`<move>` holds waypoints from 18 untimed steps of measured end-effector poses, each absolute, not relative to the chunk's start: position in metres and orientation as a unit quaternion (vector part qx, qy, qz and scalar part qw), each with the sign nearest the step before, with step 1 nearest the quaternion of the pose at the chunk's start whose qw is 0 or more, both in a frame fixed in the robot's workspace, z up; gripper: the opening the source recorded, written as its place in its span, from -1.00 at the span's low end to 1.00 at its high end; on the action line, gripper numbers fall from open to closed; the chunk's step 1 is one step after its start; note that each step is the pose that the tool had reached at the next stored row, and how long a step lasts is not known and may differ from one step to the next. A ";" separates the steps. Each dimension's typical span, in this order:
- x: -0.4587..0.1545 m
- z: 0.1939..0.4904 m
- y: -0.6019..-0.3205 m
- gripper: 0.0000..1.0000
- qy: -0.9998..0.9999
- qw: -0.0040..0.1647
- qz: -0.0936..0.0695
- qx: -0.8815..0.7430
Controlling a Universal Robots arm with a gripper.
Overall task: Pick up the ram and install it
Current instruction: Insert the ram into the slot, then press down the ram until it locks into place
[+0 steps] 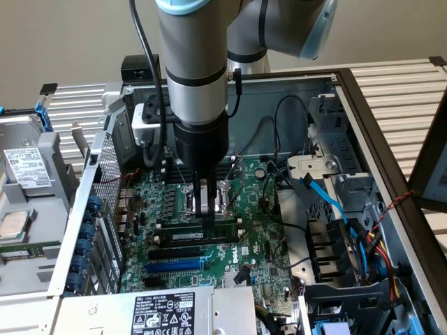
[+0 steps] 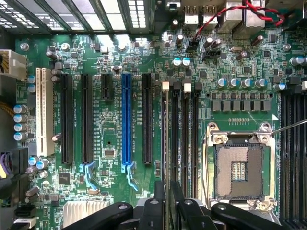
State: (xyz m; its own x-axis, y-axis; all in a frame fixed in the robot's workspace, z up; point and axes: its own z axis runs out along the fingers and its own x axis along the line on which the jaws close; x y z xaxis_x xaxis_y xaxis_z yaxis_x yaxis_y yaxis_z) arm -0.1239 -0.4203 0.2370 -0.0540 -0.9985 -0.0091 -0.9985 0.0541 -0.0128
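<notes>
The pincer (image 1: 207, 209), fingers slightly apart, straddles the ram (image 1: 198, 235) seated between black memory slots (image 2: 186, 139), blue expansion slot (image 2: 126, 120) nearby.

Count on inspection, wrist view: one blue expansion slot (image 2: 126, 120), one white expansion slot (image 2: 45, 111) at frame left, four black expansion slots (image 2: 67, 117), one of them short. One empty CPU socket (image 2: 238, 171) at lower right. Exterior view: one ram stick (image 1: 198, 234) at centre, one gripper (image 1: 207, 209), one labelled hard drive (image 1: 28, 167) at left.
</notes>
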 end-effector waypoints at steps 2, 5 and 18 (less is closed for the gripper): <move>-0.124 0.241 -0.420 -0.61 0.726 0.007 -0.001 -0.688; -0.124 0.241 -0.420 -0.61 0.726 0.007 -0.001 -0.688; -0.124 0.241 -0.420 -0.61 0.726 0.007 -0.001 -0.688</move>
State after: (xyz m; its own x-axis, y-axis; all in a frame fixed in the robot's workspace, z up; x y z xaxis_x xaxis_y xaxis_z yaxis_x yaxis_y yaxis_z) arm -0.1237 -0.4203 0.2413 -0.0540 -0.9985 -0.0091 -0.9985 0.0541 -0.0107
